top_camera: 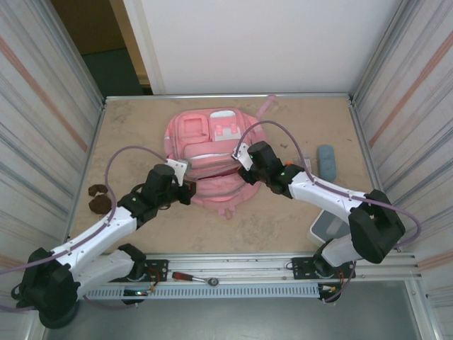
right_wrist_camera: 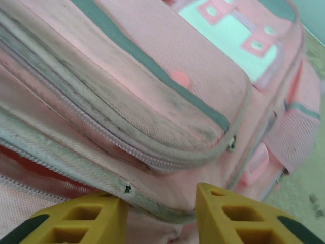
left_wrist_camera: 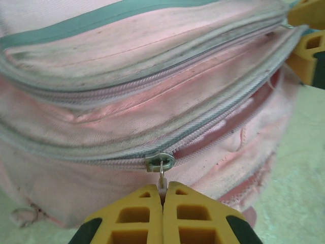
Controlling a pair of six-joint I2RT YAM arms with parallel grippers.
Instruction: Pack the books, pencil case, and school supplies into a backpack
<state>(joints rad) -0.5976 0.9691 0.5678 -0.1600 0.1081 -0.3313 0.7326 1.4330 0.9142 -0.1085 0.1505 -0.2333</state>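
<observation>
Pink backpack (top_camera: 205,134) lies flat mid-table, main zip partly open w/ red inside showing. We've got the left gripper (left_wrist_camera: 162,206) pinched tight on the zip pull (left_wrist_camera: 161,175), right gripper (right_wrist_camera: 160,203) w/ jaws apart over the bag's zipped edge, blue-grey case (top_camera: 327,161) off to the right

Top view: bright, even light from above. Faint soft shadows on tabletop (top_camera: 283,219). Walls (top_camera: 42,106) lean out at edges. Left wrist view: softer light, backpack (left_wrist_camera: 127,112) sharp in middle, fuzzy at far top. Right wrist view: backpack bit fuzzy all over, dark shadows in folds.
</observation>
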